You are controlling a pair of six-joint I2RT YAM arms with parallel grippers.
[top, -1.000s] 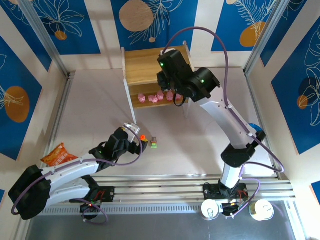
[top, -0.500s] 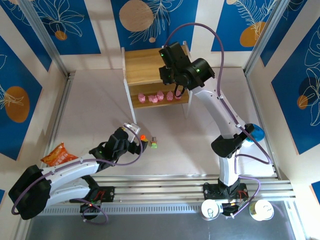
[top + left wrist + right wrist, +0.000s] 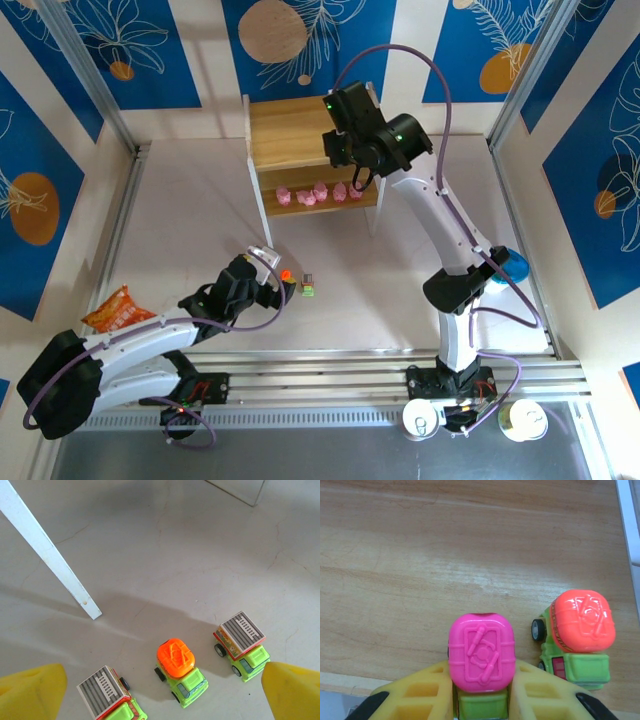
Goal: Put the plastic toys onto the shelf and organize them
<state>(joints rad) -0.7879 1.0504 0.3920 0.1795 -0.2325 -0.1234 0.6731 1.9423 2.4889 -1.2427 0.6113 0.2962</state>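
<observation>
Pink-top truck gripped at the shelf, three trucks on the table.

The right wrist view shows the right gripper (image 3: 480, 698) clamped on a pink-top truck (image 3: 481, 652) over the shelf (image 3: 420, 555) wood, with an orange-top truck (image 3: 580, 630) just right of it. From above, the arm covers that spot. The left wrist view shows the left gripper (image 3: 162, 690) spread wide over the table (image 3: 200, 555) — an orange-top one (image 3: 181, 672) at lower centre, a grey-top truck (image 3: 242, 645) at right, a second grey-top truck (image 3: 110, 695) at lower left. From above, pink pigs (image 3: 318, 192) line the lower tier.

The shelf (image 3: 420, 555) is slightly shiny, grained wood; on it the pink-topped truck (image 3: 481, 652) and orange-topped truck (image 3: 580, 625) are glossy moulded plastic. The table (image 3: 200, 555) under the shelf looks smooth and matt.
</observation>
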